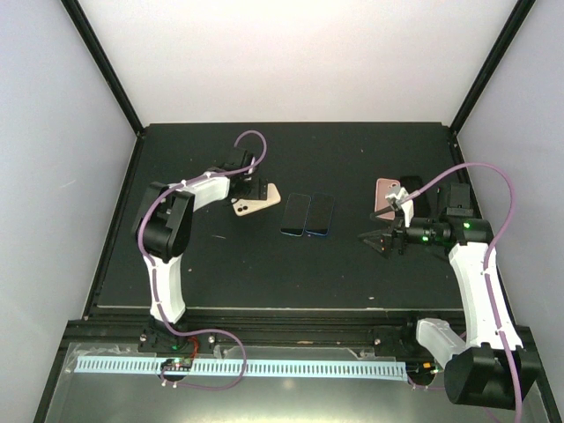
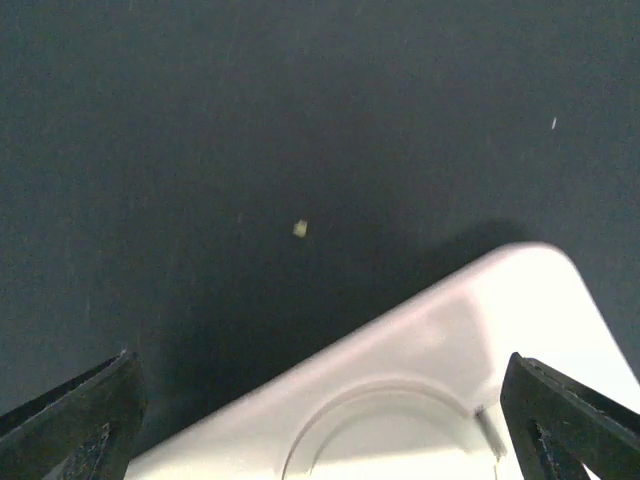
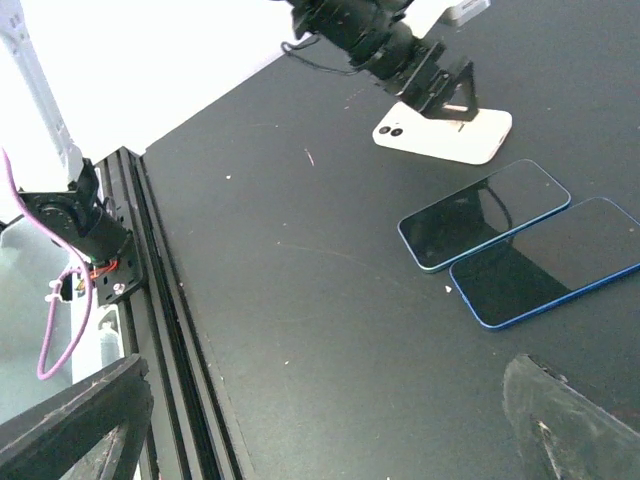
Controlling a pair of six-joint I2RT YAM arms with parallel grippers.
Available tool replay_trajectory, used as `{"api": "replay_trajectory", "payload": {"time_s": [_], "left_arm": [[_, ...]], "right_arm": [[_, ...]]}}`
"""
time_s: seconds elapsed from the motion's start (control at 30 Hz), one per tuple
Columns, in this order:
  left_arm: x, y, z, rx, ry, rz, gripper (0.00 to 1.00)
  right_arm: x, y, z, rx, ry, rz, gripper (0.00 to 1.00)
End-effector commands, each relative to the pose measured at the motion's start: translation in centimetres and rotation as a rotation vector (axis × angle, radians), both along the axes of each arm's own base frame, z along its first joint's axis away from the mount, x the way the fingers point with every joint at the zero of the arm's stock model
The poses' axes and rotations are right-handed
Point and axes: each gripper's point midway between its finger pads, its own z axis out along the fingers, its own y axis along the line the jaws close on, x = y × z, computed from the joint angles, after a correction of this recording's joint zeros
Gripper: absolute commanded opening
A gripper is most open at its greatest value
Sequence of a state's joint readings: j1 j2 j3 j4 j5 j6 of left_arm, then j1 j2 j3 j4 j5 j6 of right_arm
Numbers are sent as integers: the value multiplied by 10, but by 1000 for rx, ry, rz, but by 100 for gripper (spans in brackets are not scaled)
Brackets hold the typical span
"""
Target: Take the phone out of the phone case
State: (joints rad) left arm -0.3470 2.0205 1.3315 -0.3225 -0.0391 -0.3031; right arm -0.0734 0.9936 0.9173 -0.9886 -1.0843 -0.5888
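A cream-white phone (image 1: 253,205) lies back up on the black mat, its two camera lenses showing in the right wrist view (image 3: 446,136). My left gripper (image 1: 254,189) hangs open just over its far end. In the left wrist view the phone's rounded corner (image 2: 500,330) lies ahead of the right-hand finger's tip without touching it. A pink phone-shaped piece (image 1: 386,196) lies at the right; whether it is the case or a phone I cannot tell. My right gripper (image 1: 374,239) stands open in front of it, holding nothing (image 3: 325,380).
Two phones lie face up side by side mid-table, one with a teal rim (image 1: 295,214) (image 3: 485,212) and one with a blue rim (image 1: 320,215) (image 3: 550,260). The mat's near edge and a rail (image 3: 165,300) run on the left of the right wrist view.
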Motion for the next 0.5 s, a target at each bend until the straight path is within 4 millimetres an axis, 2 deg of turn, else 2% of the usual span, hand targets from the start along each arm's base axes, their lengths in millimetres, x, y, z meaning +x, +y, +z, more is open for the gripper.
{"api": "replay_trajectory", "payload": {"time_s": [0.0,0.07,0.13,0.27,0.47], "left_arm": [[12,-6,-1,42,52,-87,99],[11,-6,-6,72,80,-122,99],[2,-17,-9,25,114,-203,99],[-29,-31,-13,-44,178,-282,99],[-88,-27,-25,-90,261,-262,99]], "right_arm": [[-9,6,5,35,-27,65,96],[-15,7,6,40,-31,90,96],[-16,7,7,38,-38,90,97],[-15,7,6,38,-38,88,97],[-15,7,4,38,-28,93,97]]}}
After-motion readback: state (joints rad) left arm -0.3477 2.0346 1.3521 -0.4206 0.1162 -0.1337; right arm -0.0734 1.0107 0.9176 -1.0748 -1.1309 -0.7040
